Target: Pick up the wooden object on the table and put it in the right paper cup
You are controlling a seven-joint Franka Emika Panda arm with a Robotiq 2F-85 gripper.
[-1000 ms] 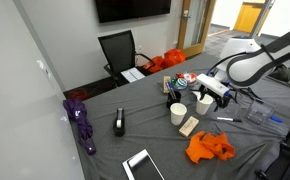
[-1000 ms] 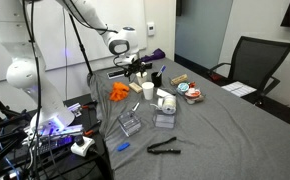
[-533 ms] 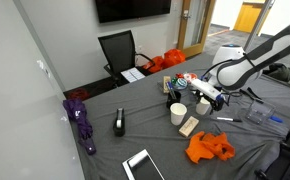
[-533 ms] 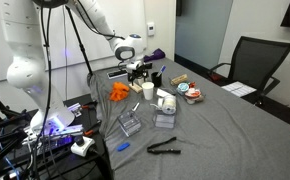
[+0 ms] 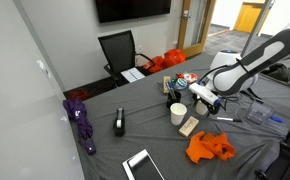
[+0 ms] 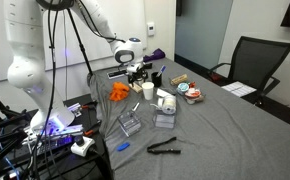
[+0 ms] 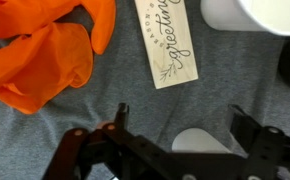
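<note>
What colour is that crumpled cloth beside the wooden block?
The cloth is bright orange, clearest in the wrist view.

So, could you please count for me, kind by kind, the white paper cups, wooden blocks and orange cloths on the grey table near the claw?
White paper cups: 2
Wooden block: 1
Orange cloth: 1
Total: 4

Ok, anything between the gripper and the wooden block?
No: in the wrist view only bare grey table cover separates the gripper from the wooden block; the orange cloth lies off to the side.
</note>
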